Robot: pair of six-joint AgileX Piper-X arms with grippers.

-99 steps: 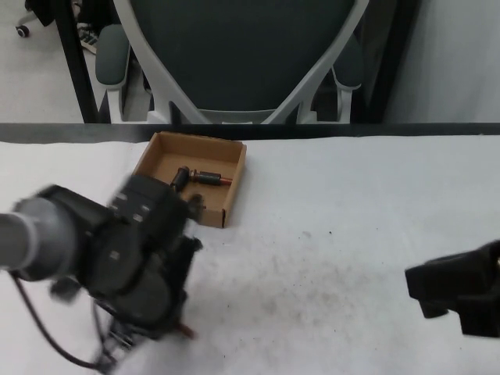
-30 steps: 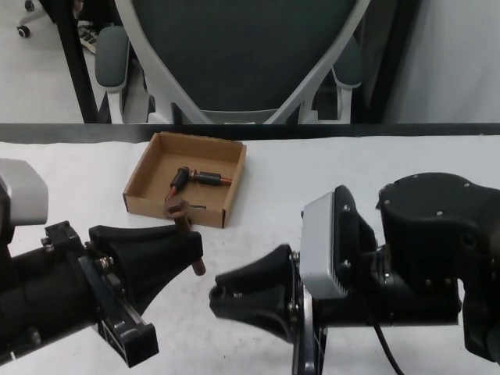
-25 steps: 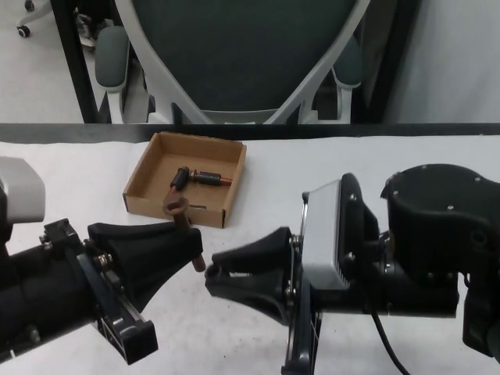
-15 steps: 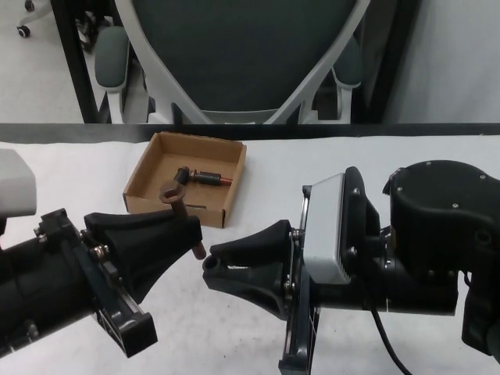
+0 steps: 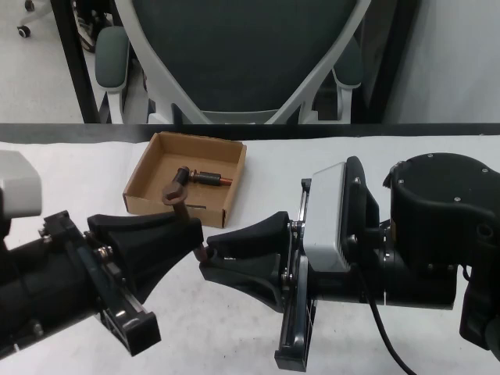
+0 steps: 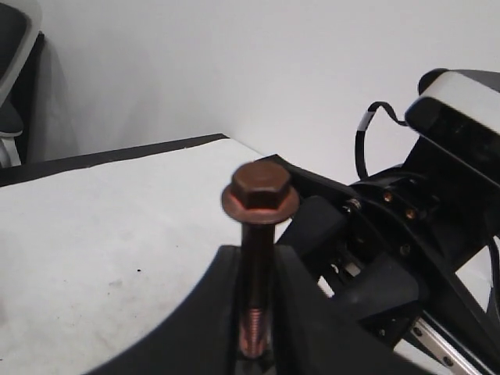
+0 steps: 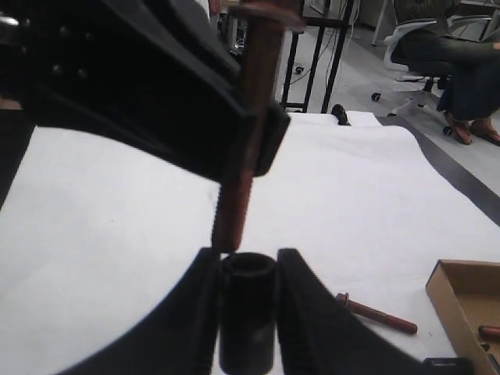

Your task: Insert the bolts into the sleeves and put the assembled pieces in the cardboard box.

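Bolt [image 5: 175, 197] stands upright above the bench [image 5: 391, 164], clamped in the left gripper [image 5: 194, 234]. Its lower end meets the right gripper [image 5: 211, 247], near the cardboard box [image 5: 148, 168], which holds two assembled pieces [image 5: 201, 177].

Left wrist view: the fingers pinch the shank, with the hex head uppermost.

Right wrist view: the right gripper's fingers clamp a black sleeve [image 7: 248, 312], and the bolt's tip hangs just above its mouth.

- One copper-coloured bolt [image 6: 256, 234] with a flanged hex head. Head up, threaded end down, held by its shank in the left gripper [image 6: 254, 269] above the bench [image 5: 375, 168].
- One black sleeve [image 7: 248, 312], open mouth up, clamped in the right gripper [image 7: 248, 262] just beneath the bolt's tip.
- One loose bolt [image 7: 377, 314], lying flat on the bench.
- One cardboard box [image 5: 234, 187], open-topped, left of centre, containing two assembled pieces [image 5: 201, 178].
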